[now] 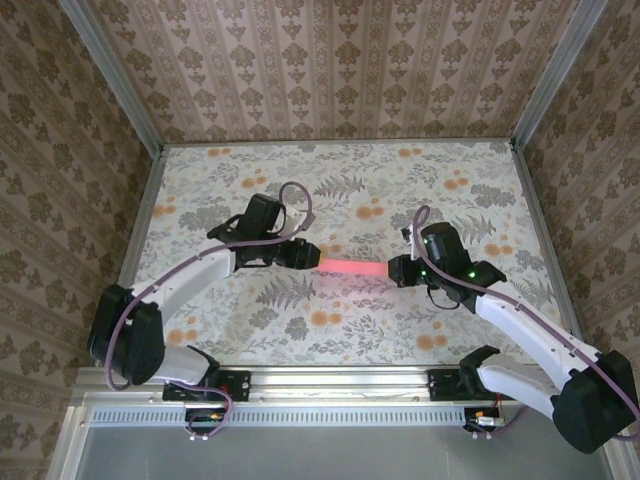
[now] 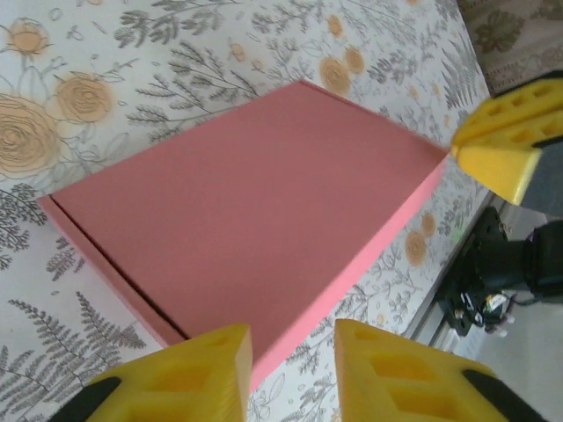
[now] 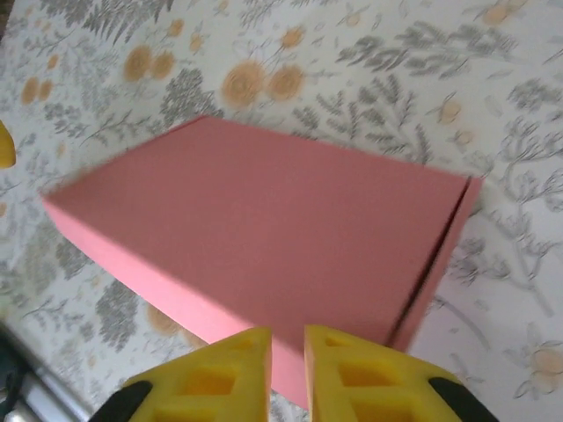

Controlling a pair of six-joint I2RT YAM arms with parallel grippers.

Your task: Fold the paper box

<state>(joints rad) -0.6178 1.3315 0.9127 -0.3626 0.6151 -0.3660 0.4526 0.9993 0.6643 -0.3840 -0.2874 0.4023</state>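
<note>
One pink paper box, one flowered table, two yellow-fingered grippers, left gripper and right gripper

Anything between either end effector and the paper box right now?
Nothing visible. The paper box spans the gap between the left end effector and the right end effector, each right at one end of it.
</note>
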